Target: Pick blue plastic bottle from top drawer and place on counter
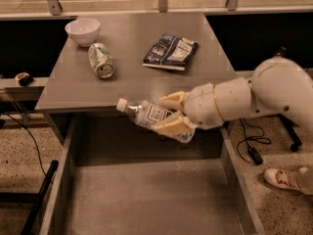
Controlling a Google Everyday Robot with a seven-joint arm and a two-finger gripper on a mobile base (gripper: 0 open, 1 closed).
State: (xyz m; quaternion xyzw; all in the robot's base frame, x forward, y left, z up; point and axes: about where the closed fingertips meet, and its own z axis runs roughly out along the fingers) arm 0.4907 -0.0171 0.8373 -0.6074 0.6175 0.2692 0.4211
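Note:
The blue plastic bottle (146,114), clear with a white cap and a white label, lies tilted in my gripper (168,112), cap pointing left. The gripper is shut on the bottle, with one cream finger above it and one below. It holds the bottle above the open top drawer (146,199), just in front of the counter's (132,77) front edge and about level with it. The white arm reaches in from the right.
On the counter lie a green-white soda can (101,60) on its side, a white bowl (82,31) at the back left and a dark snack bag (171,51). The drawer's side walls (58,180) flank the drawer floor. A shoe (283,177) is on the floor at right.

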